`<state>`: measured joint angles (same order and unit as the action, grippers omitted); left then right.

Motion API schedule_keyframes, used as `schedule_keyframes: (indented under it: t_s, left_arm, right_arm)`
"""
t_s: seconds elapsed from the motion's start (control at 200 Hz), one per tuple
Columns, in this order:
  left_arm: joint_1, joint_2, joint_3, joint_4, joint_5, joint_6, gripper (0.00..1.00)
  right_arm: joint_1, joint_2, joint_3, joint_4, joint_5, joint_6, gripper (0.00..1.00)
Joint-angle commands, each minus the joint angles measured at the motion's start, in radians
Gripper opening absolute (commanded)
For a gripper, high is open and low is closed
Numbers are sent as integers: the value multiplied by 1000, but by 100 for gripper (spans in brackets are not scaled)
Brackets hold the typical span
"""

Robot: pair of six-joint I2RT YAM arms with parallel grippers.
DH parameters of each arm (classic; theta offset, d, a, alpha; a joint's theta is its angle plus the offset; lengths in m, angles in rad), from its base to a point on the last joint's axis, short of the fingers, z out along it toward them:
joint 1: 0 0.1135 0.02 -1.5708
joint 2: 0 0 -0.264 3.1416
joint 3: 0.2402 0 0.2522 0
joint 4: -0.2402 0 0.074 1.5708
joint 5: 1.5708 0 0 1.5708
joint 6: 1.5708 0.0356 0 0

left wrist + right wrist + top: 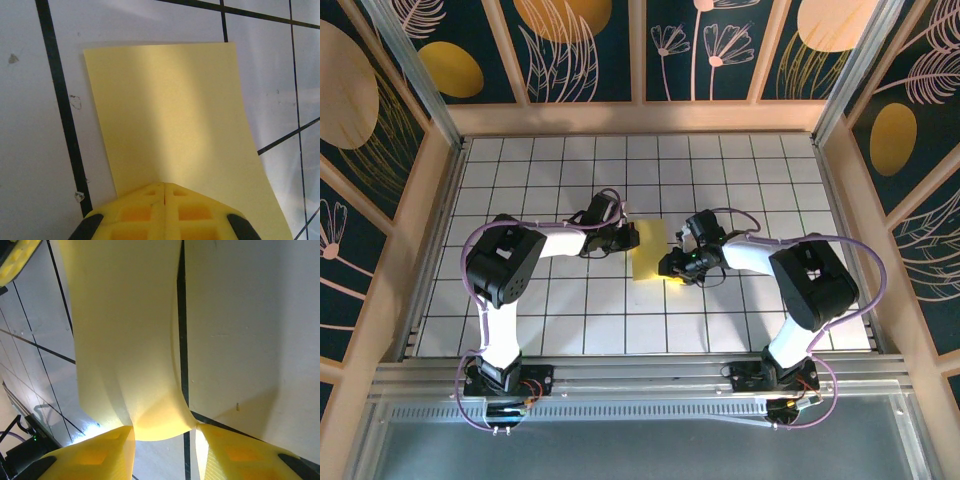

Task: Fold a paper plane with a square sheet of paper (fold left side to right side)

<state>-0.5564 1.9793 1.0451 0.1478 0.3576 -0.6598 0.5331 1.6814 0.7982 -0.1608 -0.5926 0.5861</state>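
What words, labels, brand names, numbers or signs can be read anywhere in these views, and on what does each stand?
No readable text in any view.
The square sheet of paper: plain yellow, no print.
The table: white tiles with black grid lines only.
The wall panels: leaf and flower patterns, no lettering.

Paper edges hidden
The left gripper (164, 192) covers the near edge of the sheet of paper (170, 115); seen from the right wrist it runs off the top, and whether the right gripper (164, 431) pinches it is unclear.
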Motion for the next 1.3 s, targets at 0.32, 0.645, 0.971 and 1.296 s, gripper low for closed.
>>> schedule_keyframes:
  t_s: [0.32,0.645,0.971,1.296]
  left_arm:
    - [-11,11,-32,-67,-3,-1,0]
    - [-11,-39,7,-55,63,-4,2]
    - [-11,-153,-22,-119,36,8,8]
    - [-42,-190,-140,-109,85,-28,1]
  right_arm:
    - [7,-37,24,-93,48,-26,38]
    - [-7,-46,50,-151,85,-62,40]
    - [-33,-69,47,-174,96,-85,43]
    - [-36,-57,50,-167,97,-88,43]
